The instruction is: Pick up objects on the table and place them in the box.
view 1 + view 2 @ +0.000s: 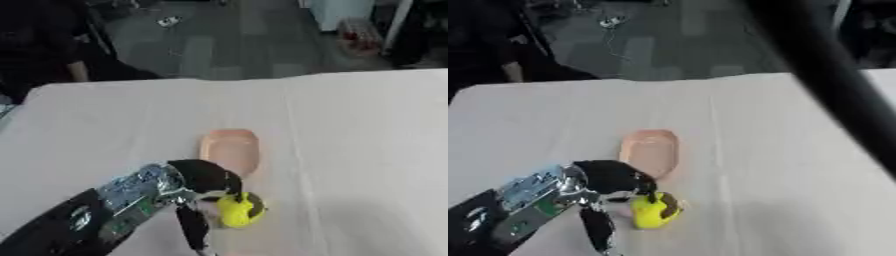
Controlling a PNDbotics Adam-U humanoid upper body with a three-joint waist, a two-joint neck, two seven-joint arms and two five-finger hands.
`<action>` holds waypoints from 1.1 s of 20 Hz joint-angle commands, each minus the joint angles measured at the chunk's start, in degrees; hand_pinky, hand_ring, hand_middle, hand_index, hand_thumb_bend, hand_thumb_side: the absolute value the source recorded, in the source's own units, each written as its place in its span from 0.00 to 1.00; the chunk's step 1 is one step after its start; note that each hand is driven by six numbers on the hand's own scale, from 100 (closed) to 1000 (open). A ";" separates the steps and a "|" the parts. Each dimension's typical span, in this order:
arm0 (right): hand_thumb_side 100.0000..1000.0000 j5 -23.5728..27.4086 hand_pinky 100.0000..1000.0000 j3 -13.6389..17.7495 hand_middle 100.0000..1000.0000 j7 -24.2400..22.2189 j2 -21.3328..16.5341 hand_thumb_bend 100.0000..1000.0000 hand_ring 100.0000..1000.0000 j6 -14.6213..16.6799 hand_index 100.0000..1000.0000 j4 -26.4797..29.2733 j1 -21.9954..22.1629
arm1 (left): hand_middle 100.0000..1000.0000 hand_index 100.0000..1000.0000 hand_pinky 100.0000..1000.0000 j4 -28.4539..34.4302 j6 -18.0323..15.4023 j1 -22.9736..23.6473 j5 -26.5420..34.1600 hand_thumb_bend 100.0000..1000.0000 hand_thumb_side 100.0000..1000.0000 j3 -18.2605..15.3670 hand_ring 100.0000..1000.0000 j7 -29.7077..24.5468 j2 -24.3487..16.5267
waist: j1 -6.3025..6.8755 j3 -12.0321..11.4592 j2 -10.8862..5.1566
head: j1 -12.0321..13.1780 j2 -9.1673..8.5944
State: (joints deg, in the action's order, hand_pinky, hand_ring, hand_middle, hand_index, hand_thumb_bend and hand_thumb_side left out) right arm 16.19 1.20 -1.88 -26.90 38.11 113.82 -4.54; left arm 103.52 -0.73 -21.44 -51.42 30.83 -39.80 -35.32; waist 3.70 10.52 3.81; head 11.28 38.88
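The robot's left hand (203, 186) comes in from the lower left, its black palm at the end of a silver forearm, and its fingers are spread open at a small yellow object (238, 210) with a dark patch on one side; what the object is cannot be made out beyond its rounded shape and colour. One dark finger (192, 227) of the hand points down toward the near edge, just to the left of the yellow object. Just beyond the hand, on its far side, a shallow pink oblong tray (230, 150) lies flat on the white table (350, 130), its near end close to the knuckles; whether the two touch cannot be told. In the right eye view a dark blurred bar (833, 75) slants across the upper right, well apart from the hand.
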 commanded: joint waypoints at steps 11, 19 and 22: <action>1.00 1.58 0.13 1.26 0.38 -0.77 -2.08 0.00 0.32 0.06 0.46 0.77 -1.12 | 0.47 0.68 0.03 -5.75 -3.25 -1.61 -2.06 0.61 0.55 0.26 0.29 9.88 1.71 | -0.14 0.58 -0.55 | 0.46 -1.70; 1.00 2.25 0.13 1.49 0.37 -1.26 -2.28 0.00 0.31 0.49 0.45 0.77 -1.22 | 0.13 0.37 0.00 -11.60 -5.49 -1.40 -0.84 0.05 0.86 0.57 0.00 23.42 2.34 | -0.06 0.65 -0.58 | 0.77 -1.77; 1.00 2.36 0.13 1.59 0.37 -1.39 -2.30 0.00 0.31 0.56 0.45 0.77 -1.20 | 0.11 0.37 0.00 -12.80 -5.27 -1.20 -0.69 0.04 0.84 0.87 0.00 23.42 2.37 | -0.05 0.66 -0.59 | 0.78 -1.60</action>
State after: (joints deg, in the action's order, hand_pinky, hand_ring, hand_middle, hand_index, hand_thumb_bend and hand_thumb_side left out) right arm 18.26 2.19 -2.99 -27.83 38.67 113.82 -5.07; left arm 90.99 -6.05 -22.21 -52.28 31.53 -16.72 -32.49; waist 3.77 11.17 3.80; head 11.59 37.91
